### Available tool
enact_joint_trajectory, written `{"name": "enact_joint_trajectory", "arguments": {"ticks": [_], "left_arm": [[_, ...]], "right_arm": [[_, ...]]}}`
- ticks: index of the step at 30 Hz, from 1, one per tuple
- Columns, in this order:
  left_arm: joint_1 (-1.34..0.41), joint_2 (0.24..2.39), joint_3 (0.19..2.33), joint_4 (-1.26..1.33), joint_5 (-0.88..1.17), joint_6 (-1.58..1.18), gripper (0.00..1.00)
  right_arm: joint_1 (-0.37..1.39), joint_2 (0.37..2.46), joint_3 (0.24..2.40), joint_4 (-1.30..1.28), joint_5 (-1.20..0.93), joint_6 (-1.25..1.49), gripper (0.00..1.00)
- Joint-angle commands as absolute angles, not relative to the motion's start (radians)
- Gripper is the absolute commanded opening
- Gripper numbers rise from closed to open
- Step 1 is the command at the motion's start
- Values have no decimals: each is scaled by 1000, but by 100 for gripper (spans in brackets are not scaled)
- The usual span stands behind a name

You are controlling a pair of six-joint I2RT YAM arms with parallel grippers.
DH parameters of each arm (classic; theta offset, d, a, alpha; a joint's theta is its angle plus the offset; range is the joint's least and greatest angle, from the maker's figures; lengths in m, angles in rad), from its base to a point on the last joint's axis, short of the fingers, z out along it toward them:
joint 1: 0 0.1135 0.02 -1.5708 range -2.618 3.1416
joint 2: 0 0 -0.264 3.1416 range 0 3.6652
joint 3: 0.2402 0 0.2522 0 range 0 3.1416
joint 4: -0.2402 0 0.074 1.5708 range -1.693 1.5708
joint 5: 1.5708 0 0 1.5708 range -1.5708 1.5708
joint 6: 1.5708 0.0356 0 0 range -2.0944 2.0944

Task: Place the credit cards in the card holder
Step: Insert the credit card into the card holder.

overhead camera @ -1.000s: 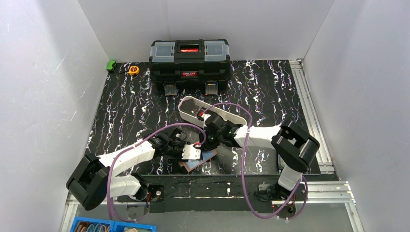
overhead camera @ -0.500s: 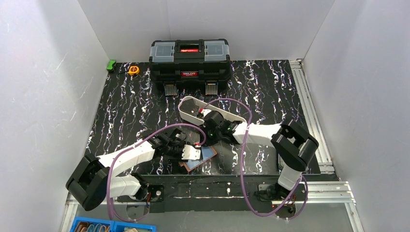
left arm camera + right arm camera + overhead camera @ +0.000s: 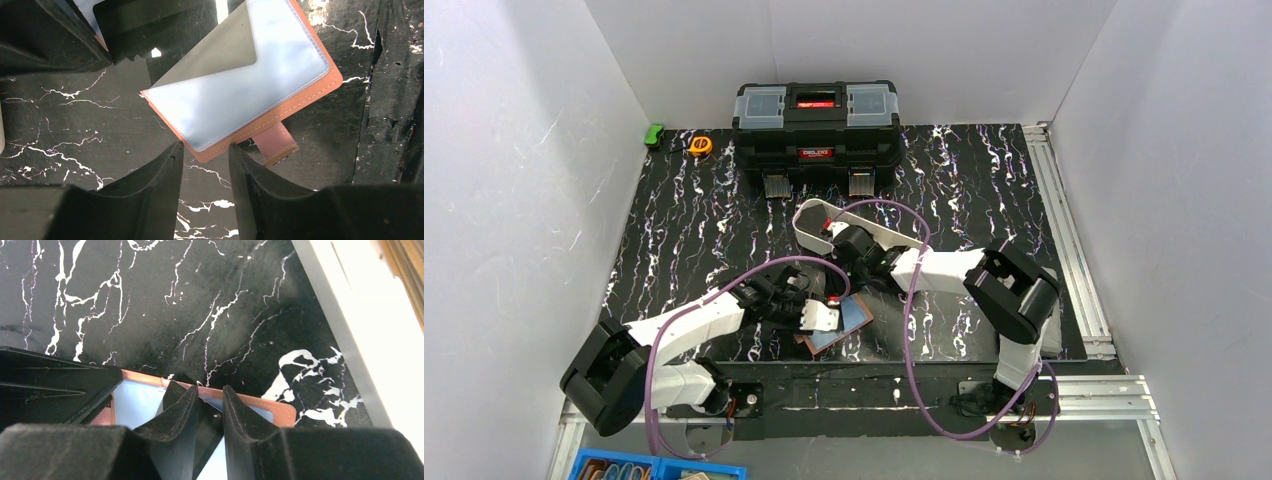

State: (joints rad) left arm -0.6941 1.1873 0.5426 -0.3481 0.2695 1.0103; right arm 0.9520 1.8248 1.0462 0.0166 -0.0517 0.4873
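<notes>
Down near the bottom middle of the overhead frame, the open tan-pink leather card holder (image 3: 852, 318) lies flat on the black, white-veined marble-look mat (image 3: 694, 230), and both my grippers are crowded onto it. My left gripper (image 3: 205, 150) has its two matte dark wedge fingers apart. The holder's stitched edge sits right at the gap, with bare mat showing between them lower in that view. That wrist cam shows a glossy clear window pocket with a pale blue-grey sheen; whether that's a credit card or just glare, no idea. The little pink snap tab (image 3: 276, 146) pokes out toward the lower right. My right gripper (image 3: 209, 392) is at another edge of the holder. Its fingers are only a thin slot apart with something dark in between, and I honestly can't tell if they're pinching it. The smooth white oval tray (image 3: 801, 228) sits just above centre, with the black plastic toolbox (image 3: 816, 130) at the top.
</notes>
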Motion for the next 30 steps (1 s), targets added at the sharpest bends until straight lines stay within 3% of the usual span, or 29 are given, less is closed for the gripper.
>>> {"name": "enact_joint_trajectory", "arguments": {"ticks": [1,15,30], "left_arm": [[-696,1192,497,-387,255,1024,37],[-696,1191,488,-377,249,1030,37],[-696,1191,502,-386,247,1033,36]], "right_arm": [[970,1839,1093,47,-66,473,30],[1020,1820,1046,60,-127,488,24],[962,1753,1078,26,-148,501,26]]}}
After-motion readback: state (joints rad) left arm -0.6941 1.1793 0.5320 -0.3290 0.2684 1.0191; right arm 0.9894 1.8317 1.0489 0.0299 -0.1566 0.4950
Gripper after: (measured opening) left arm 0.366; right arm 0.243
